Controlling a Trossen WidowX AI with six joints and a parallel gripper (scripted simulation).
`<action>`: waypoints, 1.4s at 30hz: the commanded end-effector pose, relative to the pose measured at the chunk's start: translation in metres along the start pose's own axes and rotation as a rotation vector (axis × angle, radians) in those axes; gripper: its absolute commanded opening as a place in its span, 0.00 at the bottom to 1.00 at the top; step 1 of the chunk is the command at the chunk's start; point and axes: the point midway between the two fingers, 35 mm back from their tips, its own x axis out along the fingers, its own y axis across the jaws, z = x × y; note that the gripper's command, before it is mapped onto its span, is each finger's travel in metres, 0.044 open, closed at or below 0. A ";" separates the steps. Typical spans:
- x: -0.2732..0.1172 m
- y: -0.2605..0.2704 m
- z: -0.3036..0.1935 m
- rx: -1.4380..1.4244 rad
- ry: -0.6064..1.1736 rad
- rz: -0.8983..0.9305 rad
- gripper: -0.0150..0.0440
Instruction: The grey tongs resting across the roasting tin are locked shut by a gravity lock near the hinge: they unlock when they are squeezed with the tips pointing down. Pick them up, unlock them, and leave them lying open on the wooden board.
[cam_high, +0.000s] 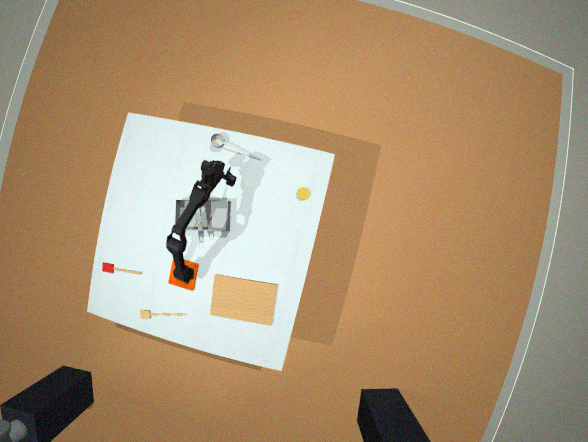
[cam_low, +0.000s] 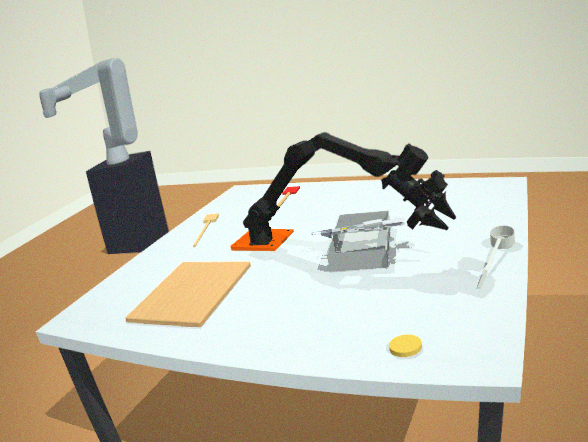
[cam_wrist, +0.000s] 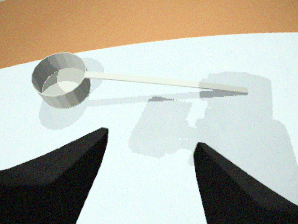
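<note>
The grey tongs (cam_high: 201, 235) (cam_low: 325, 233) lie across the roasting tin (cam_high: 229, 216) (cam_low: 357, 259), with a small yellow spot on them. Their arms look close together; the lock is too small to make out. In the top view the arm hides part of the tin. The wooden board (cam_high: 244, 300) (cam_low: 190, 295) is bare. My gripper (cam_low: 451, 223) (cam_wrist: 152, 142) is open and empty, tilted downward above the table, beyond the tin's far end from the arm's base and between the tin and the saucepan. The tongs do not show in the wrist view.
The grey saucepan (cam_high: 217, 140) (cam_low: 501, 237) (cam_wrist: 62, 82) stands near the table edge, its handle pointing sideways. A yellow disc (cam_high: 303, 193) (cam_low: 405, 345) lies near another edge. A red-headed tool (cam_high: 108, 267) (cam_low: 291, 190) and a wooden tool (cam_high: 145, 314) (cam_low: 211, 218) lie around the orange base plate (cam_high: 175, 281) (cam_low: 245, 246).
</note>
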 end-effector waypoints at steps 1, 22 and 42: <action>-0.048 -0.008 -0.064 0.728 0.329 -0.113 0.69; -0.157 -0.018 -0.158 1.875 0.644 -0.867 0.69; -0.206 -0.013 -0.187 2.211 0.609 -1.381 0.69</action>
